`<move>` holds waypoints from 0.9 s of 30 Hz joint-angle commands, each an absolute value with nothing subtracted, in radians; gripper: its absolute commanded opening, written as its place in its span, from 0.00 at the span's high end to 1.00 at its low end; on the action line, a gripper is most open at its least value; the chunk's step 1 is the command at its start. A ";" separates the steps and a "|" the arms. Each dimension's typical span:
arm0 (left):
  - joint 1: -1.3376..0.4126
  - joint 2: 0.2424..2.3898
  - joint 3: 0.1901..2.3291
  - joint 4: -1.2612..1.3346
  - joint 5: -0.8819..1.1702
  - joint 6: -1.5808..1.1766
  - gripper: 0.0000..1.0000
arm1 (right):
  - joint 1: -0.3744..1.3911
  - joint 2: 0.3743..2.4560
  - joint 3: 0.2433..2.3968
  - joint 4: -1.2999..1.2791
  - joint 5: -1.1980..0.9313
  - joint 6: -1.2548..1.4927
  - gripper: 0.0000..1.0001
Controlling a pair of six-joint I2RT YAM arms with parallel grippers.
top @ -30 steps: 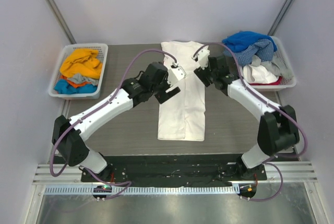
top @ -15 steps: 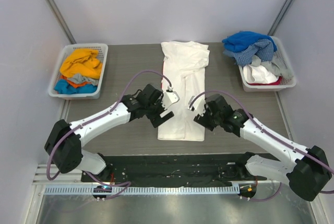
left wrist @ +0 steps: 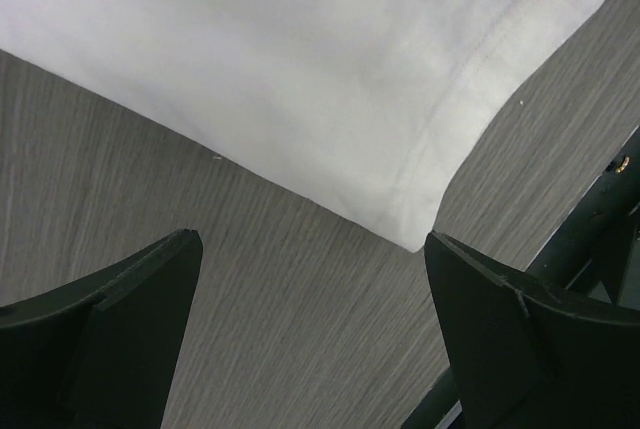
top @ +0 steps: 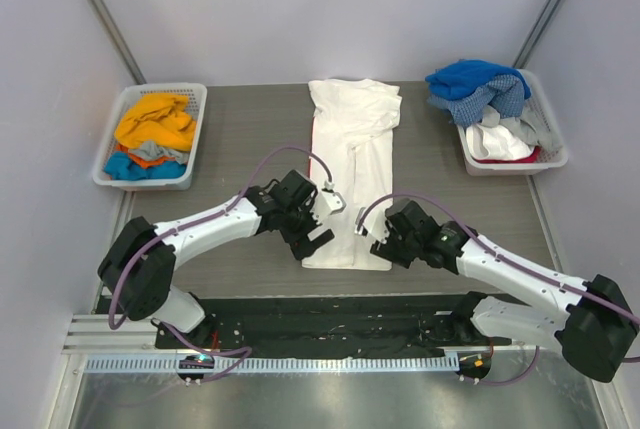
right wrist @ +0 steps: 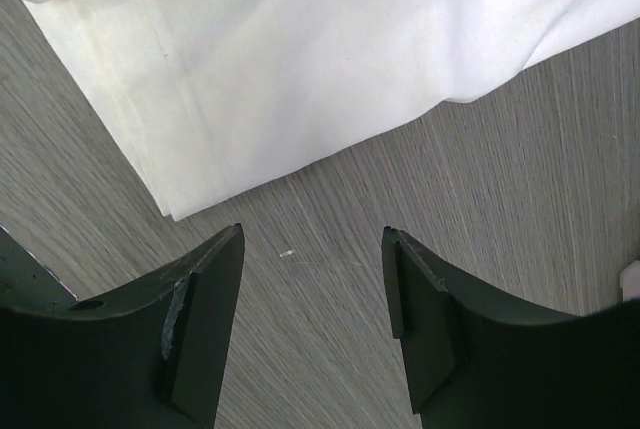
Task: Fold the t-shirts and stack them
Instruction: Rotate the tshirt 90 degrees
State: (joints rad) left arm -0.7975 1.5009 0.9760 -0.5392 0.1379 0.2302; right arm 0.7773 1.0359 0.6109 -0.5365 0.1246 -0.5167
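- Grey wood-grain worktop [left wrist: 250,329] lies bare directly under both pairs of fingers.
- Left fingers [left wrist: 308,249] are spread as wide as they go and hold nothing. The near left corner of the white shirt [top: 350,179] sits just ahead of them, close to one fingertip.
- Right fingers [right wrist: 312,239] stand partly open and are also empty, with the shirt's near right corner just ahead of them.
- From both pairs of fingers the white shirt runs away as a long narrow strip, hem nearest and collar farthest.
- The step in hand looks like taking the two hem corners for the crosswise fold. Each pair would need to drop, slip one finger under every layer at its corner, and close. The two should then lift together and carry the hem evenly toward the collar, so the strip does not skew.
- Far beyond and outward of the left fingers, a left basket [top: 108,154] holds an orange shirt [top: 155,121] and other cloth.
- Far beyond and outward of the right fingers, a right basket [top: 556,149] is heaped, with a blue shirt [top: 475,77] on top.
- Plain pale walls [top: 330,9] close in behind.
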 commanded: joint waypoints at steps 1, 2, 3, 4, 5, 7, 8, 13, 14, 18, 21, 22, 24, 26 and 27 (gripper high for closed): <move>-0.802 1.489 0.948 -0.569 0.198 0.225 0.00 | 0.802 1.035 0.623 -0.532 0.143 -0.512 0.36; -0.802 1.496 0.940 -0.572 0.210 0.233 0.00 | 0.807 1.038 0.623 -0.531 0.141 -0.511 0.36; -0.801 1.497 0.925 -0.572 0.219 0.235 0.00 | 0.811 1.046 0.627 -0.526 0.141 -0.509 0.36; -0.802 1.503 0.919 -0.578 0.230 0.242 0.01 | 0.821 1.057 0.629 -0.526 0.143 -0.506 0.36; -0.802 1.509 0.914 -0.580 0.260 0.244 0.02 | 0.825 1.065 0.630 -0.525 0.143 -0.505 0.36; -0.804 1.529 0.907 -0.586 0.278 0.248 0.03 | 0.836 1.084 0.629 -0.523 0.147 -0.502 0.36; -0.802 1.535 0.907 -0.583 0.285 0.252 0.03 | 0.844 1.088 0.627 -0.525 0.150 -0.502 0.37; -0.802 1.574 0.928 -0.591 0.322 0.267 0.07 | 0.861 1.112 0.629 -0.525 0.141 -0.506 0.38; -0.804 1.580 0.937 -0.592 0.325 0.267 0.07 | 0.865 1.115 0.629 -0.526 0.137 -0.505 0.38; -0.804 1.591 0.945 -0.591 0.327 0.270 0.09 | 0.879 1.115 0.635 -0.541 0.124 -0.503 0.38; -0.805 1.591 0.946 -0.595 0.330 0.271 0.09 | 0.893 1.112 0.638 -0.560 0.110 -0.505 0.38; -0.804 1.588 0.948 -0.598 0.327 0.273 0.09 | 0.896 1.111 0.643 -0.564 0.109 -0.505 0.38; -0.804 1.583 0.957 -0.606 0.328 0.275 0.09 | 0.905 1.101 0.646 -0.583 0.103 -0.506 0.38; -0.804 1.588 0.968 -0.607 0.330 0.275 0.09 | 0.925 1.095 0.649 -0.592 0.106 -0.508 0.38; -0.807 1.591 0.971 -0.609 0.331 0.275 0.09 | 0.930 1.094 0.650 -0.600 0.109 -0.508 0.37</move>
